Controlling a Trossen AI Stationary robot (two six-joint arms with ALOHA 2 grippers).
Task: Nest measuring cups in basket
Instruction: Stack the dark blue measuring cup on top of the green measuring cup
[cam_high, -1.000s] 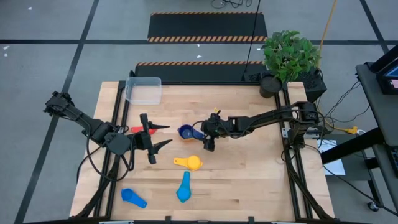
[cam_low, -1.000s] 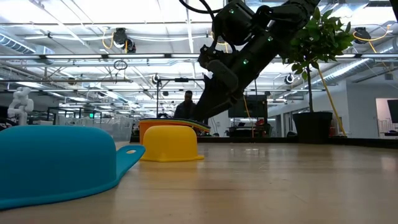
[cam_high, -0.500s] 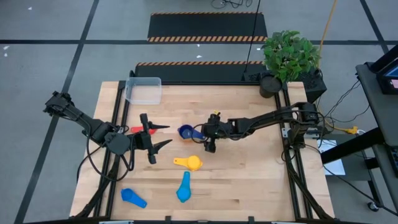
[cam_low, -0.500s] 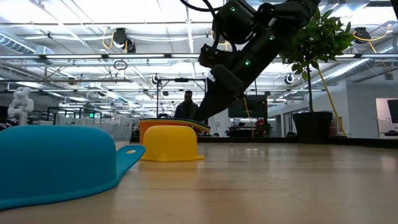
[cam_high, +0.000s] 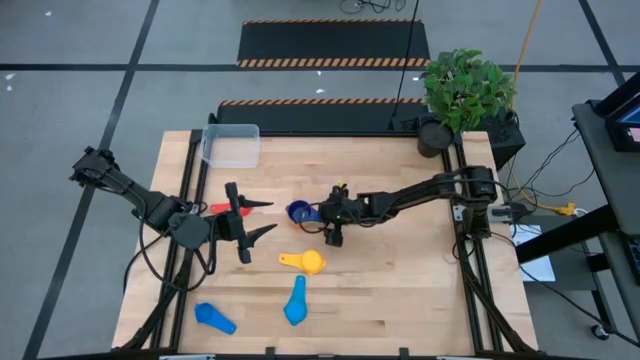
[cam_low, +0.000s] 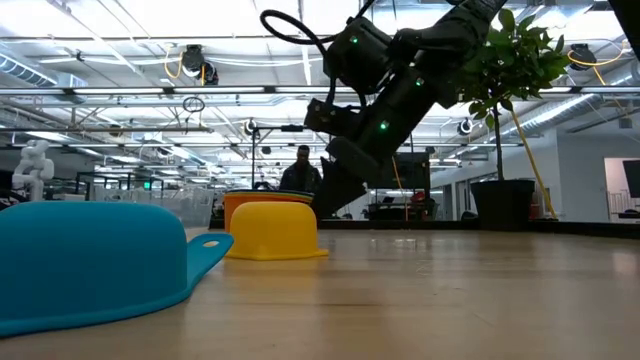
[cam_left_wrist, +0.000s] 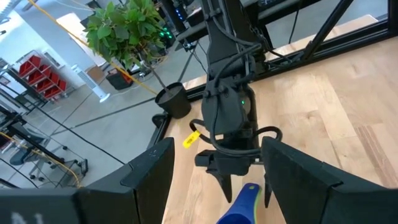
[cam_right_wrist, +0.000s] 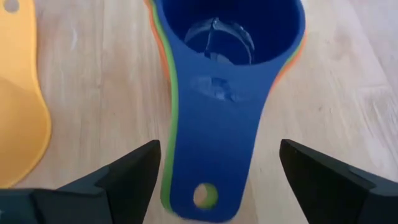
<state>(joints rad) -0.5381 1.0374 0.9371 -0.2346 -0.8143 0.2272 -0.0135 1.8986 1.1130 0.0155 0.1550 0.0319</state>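
A navy measuring cup (cam_right_wrist: 227, 37) sits nested in a green and an orange one, mouth up on the table, with its handle (cam_right_wrist: 211, 155) pointing toward my right gripper (cam_right_wrist: 219, 144). That gripper (cam_high: 322, 214) is open; one finger stands on either side of the handle without touching it. A yellow cup (cam_high: 305, 262) and two light blue cups (cam_high: 296, 300) (cam_high: 213, 317) lie nearer the front edge. A red cup (cam_high: 220, 208) shows partly beside my left gripper (cam_high: 262, 218), which hangs open above the table's left half. The clear basket (cam_high: 232, 145) stands at the far left corner.
A potted plant (cam_high: 462, 95) stands off the table's far right corner. In the low view the yellow cup (cam_low: 272, 230) and a light blue cup (cam_low: 90, 260) rest mouth down. Bare wood lies across the table's right half.
My right gripper has sunk and moved toward the table's left edge, closer over the navy cup's handle, rolling a little as it went. The cups have stayed where they were.
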